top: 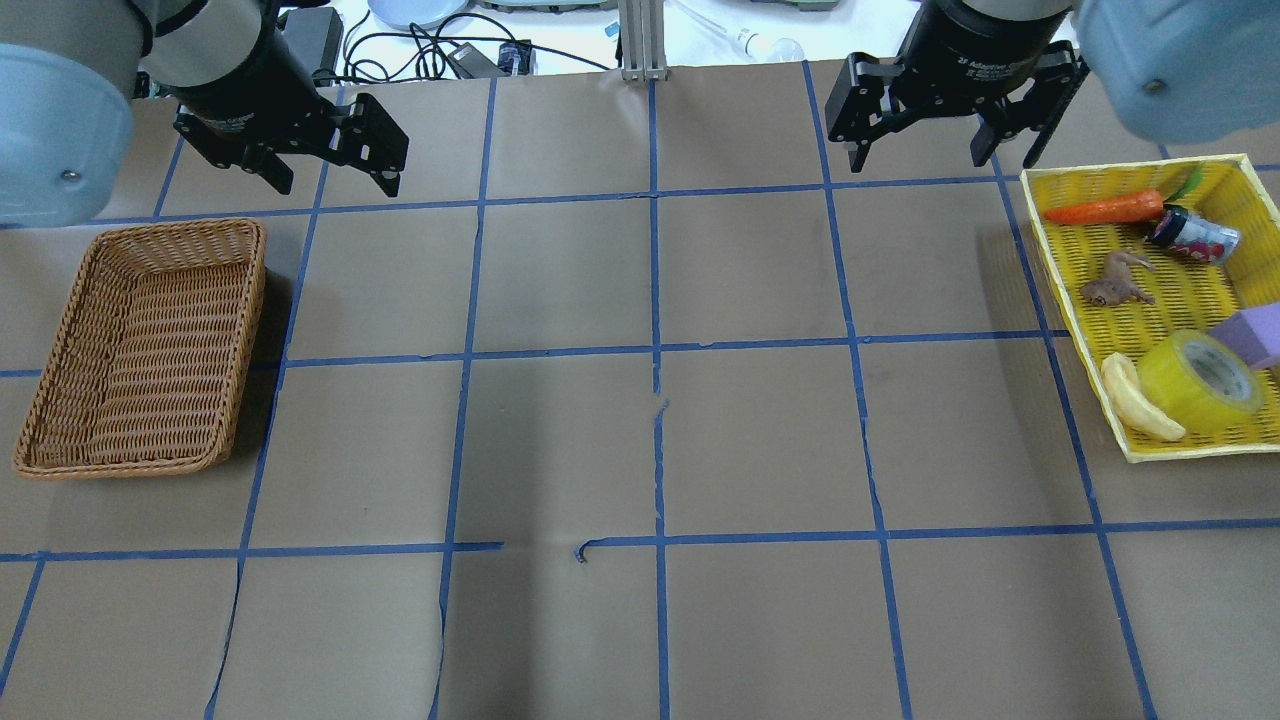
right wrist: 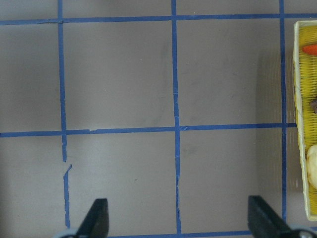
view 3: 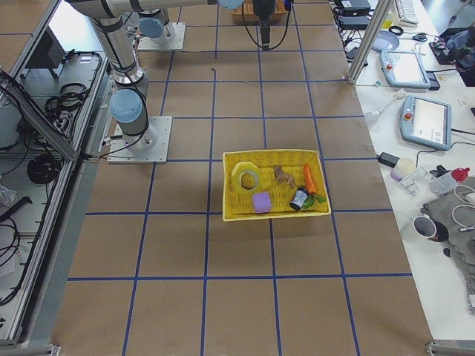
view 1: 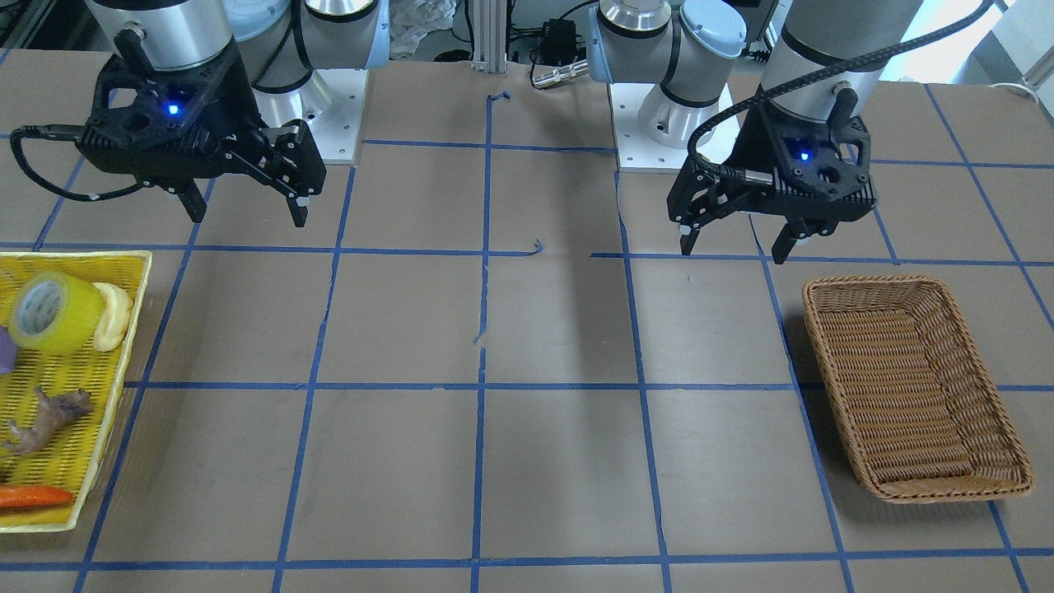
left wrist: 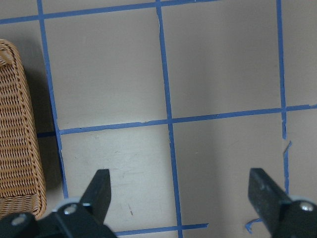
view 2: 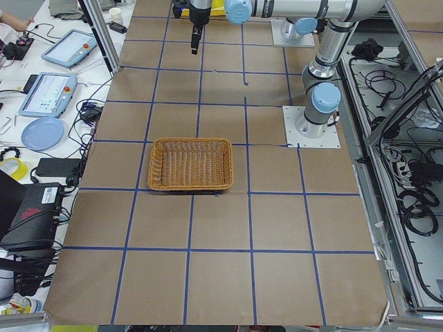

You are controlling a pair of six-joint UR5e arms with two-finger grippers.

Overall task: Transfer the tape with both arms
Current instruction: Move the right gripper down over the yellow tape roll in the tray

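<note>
A broad stretch of bare table (top: 650, 450) is left open between the wicker basket (top: 250, 300) at the robot's left end and the yellow basket (top: 1200, 448) at its right end. The tape (top: 1200, 382) is found in the robot-side end of the yellow basket, close to the rim there, wedged between a pale banana-like piece (top: 1135, 398) on the inner side and a purple block (top: 1255, 332) on the outer side. It is laid on its curved side and tipped, so that its axis runs roughly along the table's length and the open core is turned outward and upward, away from the table's middle. A bright yellow, glossy winding and a white printed core are seen. The left gripper (top: 338, 185) is held above the table near the wicker basket's far corner, its jaws spread wide and nothing between them. The right gripper (top: 918, 162) is likewise held wide and unladen, inward of the yellow basket's far end and well apart from the tape.
</note>
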